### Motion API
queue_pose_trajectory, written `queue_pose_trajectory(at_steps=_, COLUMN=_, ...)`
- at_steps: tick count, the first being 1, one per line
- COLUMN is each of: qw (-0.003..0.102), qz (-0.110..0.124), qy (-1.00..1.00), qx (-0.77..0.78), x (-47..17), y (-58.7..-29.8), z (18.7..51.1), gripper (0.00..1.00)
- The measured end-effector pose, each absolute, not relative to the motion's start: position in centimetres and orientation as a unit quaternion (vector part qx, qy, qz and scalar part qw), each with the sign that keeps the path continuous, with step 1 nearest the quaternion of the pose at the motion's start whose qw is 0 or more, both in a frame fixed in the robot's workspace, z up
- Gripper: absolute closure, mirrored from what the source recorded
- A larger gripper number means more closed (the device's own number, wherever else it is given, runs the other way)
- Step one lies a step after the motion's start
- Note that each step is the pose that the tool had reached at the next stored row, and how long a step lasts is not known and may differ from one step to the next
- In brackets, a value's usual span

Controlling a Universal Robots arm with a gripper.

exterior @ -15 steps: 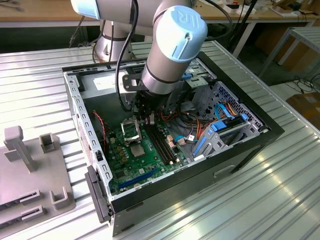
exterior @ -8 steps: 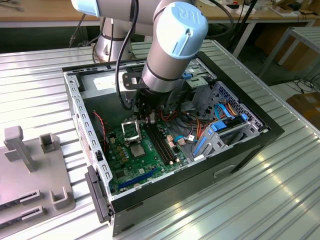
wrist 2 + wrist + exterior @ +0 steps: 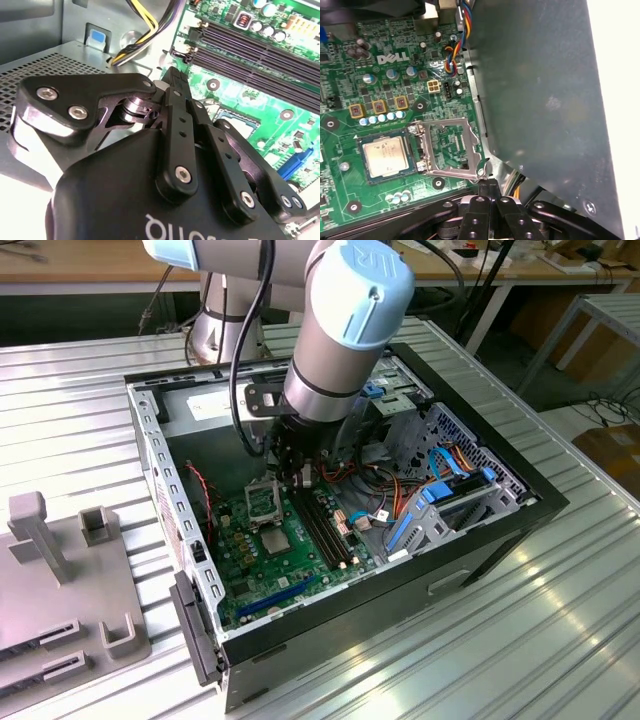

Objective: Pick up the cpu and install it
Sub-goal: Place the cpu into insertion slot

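White lettering marks the green board [image 3: 395, 86] and the end effector [image 3: 172, 80] body

Bench [image 3: 560, 640]: ribbed metal top.
Under hand [image 3: 300, 478]: open computer case [image 3: 480, 540].
Well aside: grey fixture [image 3: 60, 590].

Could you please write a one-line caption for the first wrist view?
Gripper shut above the green motherboard, cpu seated beside the open socket frame.

Bright overhead light, table glare
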State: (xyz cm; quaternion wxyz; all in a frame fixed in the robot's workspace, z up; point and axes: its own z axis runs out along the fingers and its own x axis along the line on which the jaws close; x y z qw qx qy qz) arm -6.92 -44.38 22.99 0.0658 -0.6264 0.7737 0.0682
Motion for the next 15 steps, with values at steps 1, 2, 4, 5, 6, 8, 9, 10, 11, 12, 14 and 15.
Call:
queue_pose_trajectory(at_steps=1, qw=0.065, qz=0.067, qy=0.774, qx=-0.627, x=-6.9, y=-44.4, z=23.0, gripper=0.89)
queue_pose_trajectory(at_steps=2, qw=0.064, qz=0.066, qy=0.774, qx=-0.627, x=-6.9, y=-44.4, z=23.1, gripper=0.89)
queue_pose_trajectory(at_steps=4, qw=0.063, qz=0.064, qy=0.774, qx=-0.627, x=-6.9, y=-44.4, z=23.3, gripper=0.89)
queue_pose_trajectory(at_steps=5, qw=0.063, qz=0.064, qy=0.774, qx=-0.627, x=-6.9, y=-44.4, z=23.3, gripper=0.89)
queue_pose_trajectory(at_steps=6, qw=0.062, qz=0.064, qy=0.774, qx=-0.627, x=-6.9, y=-44.4, z=23.4, gripper=0.89)
queue_pose_trajectory(at_steps=8, qw=0.062, qz=0.063, qy=0.774, qx=-0.627, x=-6.9, y=-44.3, z=23.6, gripper=0.89)
queue_pose_trajectory(at_steps=9, qw=0.062, qz=0.063, qy=0.774, qx=-0.627, x=-6.9, y=-44.3, z=23.7, gripper=0.89)
queue_pose_trajectory(at_steps=10, qw=0.062, qz=0.063, qy=0.774, qx=-0.627, x=-6.9, y=-44.3, z=23.8, gripper=0.89)
queue_pose_trajectory(at_steps=11, qw=0.061, qz=0.063, qy=0.774, qx=-0.627, x=-6.9, y=-44.3, z=23.9, gripper=0.89)
queue_pose_trajectory(at_steps=12, qw=0.061, qz=0.062, qy=0.774, qx=-0.627, x=-6.9, y=-44.3, z=24.0, gripper=0.89)
queue_pose_trajectory(at_steps=14, qw=0.060, qz=0.061, qy=0.774, qx=-0.627, x=-6.9, y=-44.3, z=24.1, gripper=0.89)
queue_pose_trajectory(at_steps=15, qw=0.060, qz=0.061, qy=0.774, qx=-0.627, x=-6.9, y=-44.3, z=24.1, gripper=0.89)
